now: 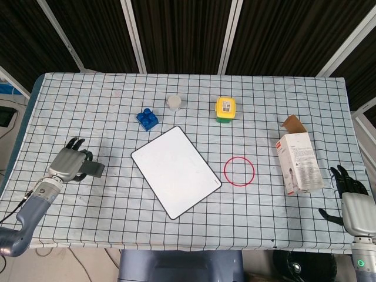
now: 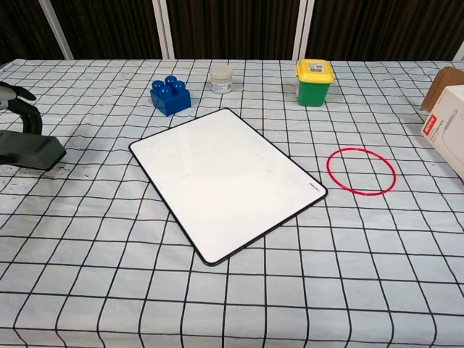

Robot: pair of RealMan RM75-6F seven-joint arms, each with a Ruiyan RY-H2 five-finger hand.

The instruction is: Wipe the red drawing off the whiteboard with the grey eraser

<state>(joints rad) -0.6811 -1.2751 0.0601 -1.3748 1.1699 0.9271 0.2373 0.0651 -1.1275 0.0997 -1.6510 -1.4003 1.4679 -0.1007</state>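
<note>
The whiteboard [image 1: 175, 171] [image 2: 226, 178] lies tilted in the middle of the table, its white face showing no red marks. My left hand [image 1: 69, 164] sits far to the left of the board, holding the grey eraser [image 1: 93, 169] [image 2: 27, 150] low on the checkered cloth. In the chest view only the fingers [image 2: 14, 93] of that hand and the eraser show at the left edge. My right hand [image 1: 352, 198] rests at the table's front right corner, fingers spread, with nothing in it.
A red ring [image 1: 239, 171] [image 2: 361, 170] lies right of the board. Behind the board stand a blue brick [image 1: 147, 118], a small white jar [image 1: 174, 103] and a green pot with a yellow lid [image 1: 225, 110]. A carton [image 1: 298, 161] lies at the right.
</note>
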